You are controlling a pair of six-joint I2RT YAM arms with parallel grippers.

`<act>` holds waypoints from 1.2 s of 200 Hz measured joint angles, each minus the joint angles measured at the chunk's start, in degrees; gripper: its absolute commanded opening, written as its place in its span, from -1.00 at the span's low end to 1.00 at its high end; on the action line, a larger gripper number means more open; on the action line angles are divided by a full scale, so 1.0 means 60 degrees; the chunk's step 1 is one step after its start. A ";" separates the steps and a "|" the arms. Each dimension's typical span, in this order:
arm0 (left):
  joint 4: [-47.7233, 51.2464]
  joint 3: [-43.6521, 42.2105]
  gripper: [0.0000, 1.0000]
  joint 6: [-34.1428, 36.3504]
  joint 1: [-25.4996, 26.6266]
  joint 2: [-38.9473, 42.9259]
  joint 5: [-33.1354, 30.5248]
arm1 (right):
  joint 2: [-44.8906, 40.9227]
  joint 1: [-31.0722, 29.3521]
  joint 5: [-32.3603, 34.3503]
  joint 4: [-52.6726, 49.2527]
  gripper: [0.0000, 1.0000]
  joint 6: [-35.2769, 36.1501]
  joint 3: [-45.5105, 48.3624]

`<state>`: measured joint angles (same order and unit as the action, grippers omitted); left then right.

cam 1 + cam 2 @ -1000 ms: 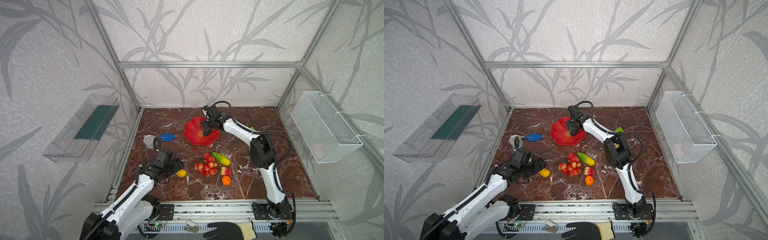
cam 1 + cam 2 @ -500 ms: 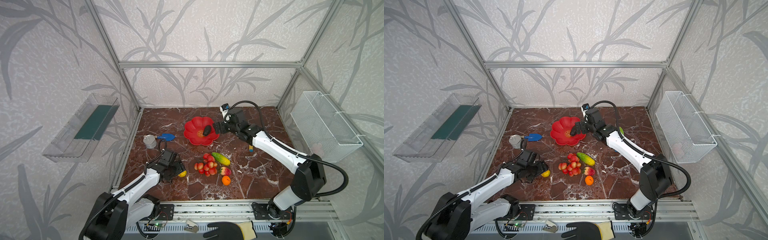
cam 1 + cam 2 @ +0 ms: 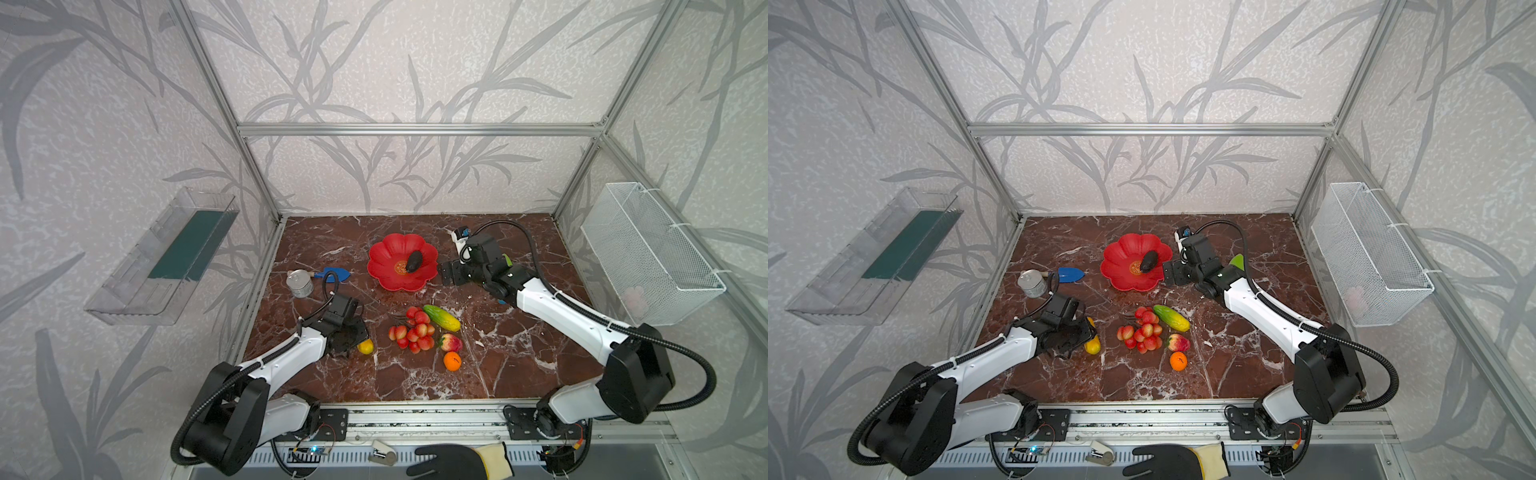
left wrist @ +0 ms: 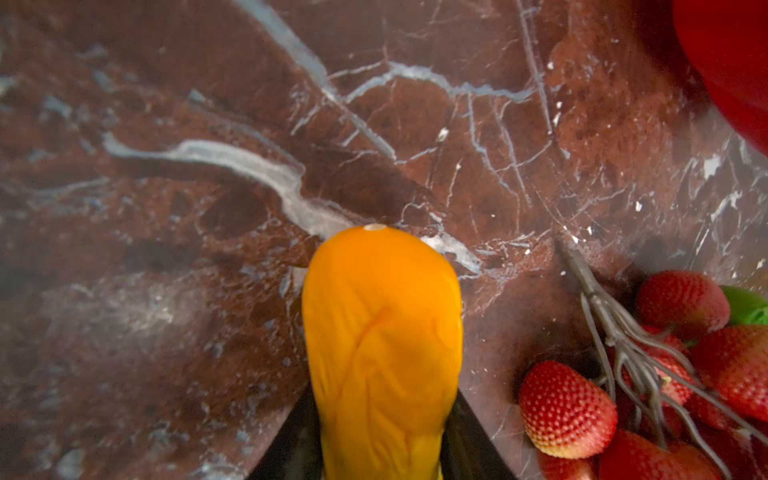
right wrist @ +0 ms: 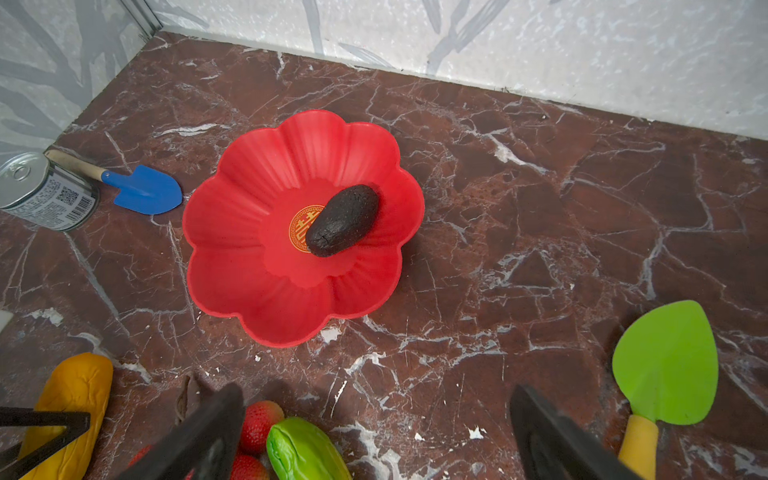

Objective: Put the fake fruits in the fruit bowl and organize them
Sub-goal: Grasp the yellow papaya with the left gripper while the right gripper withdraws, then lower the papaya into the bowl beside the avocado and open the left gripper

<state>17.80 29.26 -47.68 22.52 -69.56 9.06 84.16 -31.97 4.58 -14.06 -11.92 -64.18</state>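
White-shelled arms [image 3: 557, 311] carry black joints [image 3: 636, 374] and ribbed black cables [image 3: 711, 374].

Dark oval fruit [image 3: 1148, 262] lies in the red bowl [image 3: 1120, 268].

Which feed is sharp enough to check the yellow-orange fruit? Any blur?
Left wrist view: the yellow-orange oblong plastic fruit fills the foreground, soft toward the lens; the cluster of red plastic strawberries is sharper. Right wrist view: crisp on the glossy red flower-rimmed bowl; the black gripper fingers in the foreground are blurred. Both top views: even light, but that fruit is small and partly covered.
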 measured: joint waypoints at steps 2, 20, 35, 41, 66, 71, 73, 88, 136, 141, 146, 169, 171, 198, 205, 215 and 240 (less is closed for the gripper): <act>0.0007 0.0022 -0.29 0.0040 0.0000 0.0004 0.0000 | 0.0000 0.0004 -0.0007 0.0000 0.99 -0.0011 0.0011; 0.0248 0.0437 -0.30 0.0375 0.0000 0.0007 -0.0106 | 0.0000 0.0036 -0.0109 0.0004 0.99 -0.0098 0.0124; 0.0506 0.0954 -0.31 0.0739 0.0000 0.0025 -0.0288 | 0.0000 0.0069 -0.0215 0.0015 1.00 -0.0204 0.0222; 0.0612 0.1279 -0.31 0.0936 0.0004 0.0033 -0.0386 | 0.0000 0.0091 -0.0273 0.0015 0.99 -0.0266 0.0266; 0.0834 0.2466 -0.30 0.1738 0.0004 0.0022 -0.0747 | -0.0004 0.0160 -0.0372 0.0015 1.00 -0.0357 0.0448; 0.0896 0.2758 -0.30 0.1953 0.0004 -0.0033 -0.0790 | -0.0011 0.0171 -0.0386 0.0011 1.00 -0.0375 0.0492; 0.0914 0.2845 -0.30 0.2007 0.0007 -0.0055 -0.0805 | -0.0015 0.0178 -0.0386 0.0011 0.99 -0.0375 0.0503; 0.1118 0.4007 -0.29 0.2696 0.0004 -0.0543 -0.0885 | -0.0127 0.0226 -0.0466 0.0011 0.99 -0.0444 0.0718; 0.1898 0.8378 -0.29 0.4681 0.0004 -0.3960 -0.0922 | -0.1220 0.0423 -0.0780 -0.0004 0.98 -0.0528 0.1781; 0.1993 0.8703 -0.29 0.4798 0.0007 -0.4207 -0.0907 | -0.1275 0.0430 -0.0790 -0.0004 0.98 -0.0528 0.1829; 0.2120 0.9154 -0.29 0.4962 0.0007 -0.4619 -0.0889 | -0.1348 0.0444 -0.0812 -0.0007 0.98 -0.0532 0.1883; 0.2583 1.0823 -0.29 0.5461 0.0007 -0.6196 -0.0794 | -0.1716 0.0495 -0.0856 -0.0029 0.98 -0.0539 0.2237; 0.2601 1.0918 -0.29 0.5475 0.0007 -0.6306 -0.0790 | -0.1741 0.0499 -0.0856 -0.0036 0.98 -0.0539 0.2262; 0.3115 1.2378 -0.29 0.5748 0.0007 -0.7887 -0.0732 | -0.2157 0.0525 -0.0856 -0.0302 0.98 -0.0539 0.2535; 0.3249 1.2710 -0.29 0.5774 0.0007 -0.8269 -0.0703 | -0.2229 0.0525 -0.0856 -0.0364 0.98 -0.0539 0.2539; 0.3439 1.3107 -0.29 0.5778 0.0007 -0.8746 -0.0630 | -0.2335 0.0525 -0.0856 -0.0423 0.98 -0.0546 0.2539; 0.3803 1.3821 -0.29 0.5770 0.0040 -0.9719 -0.0484 | -0.2503 0.0528 -0.0863 -0.0492 0.99 -0.0586 0.2586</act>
<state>40.62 112.18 -13.06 22.76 -127.87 6.15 69.14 -28.80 -0.60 -17.02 -15.44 -48.66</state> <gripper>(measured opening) 0.366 0.992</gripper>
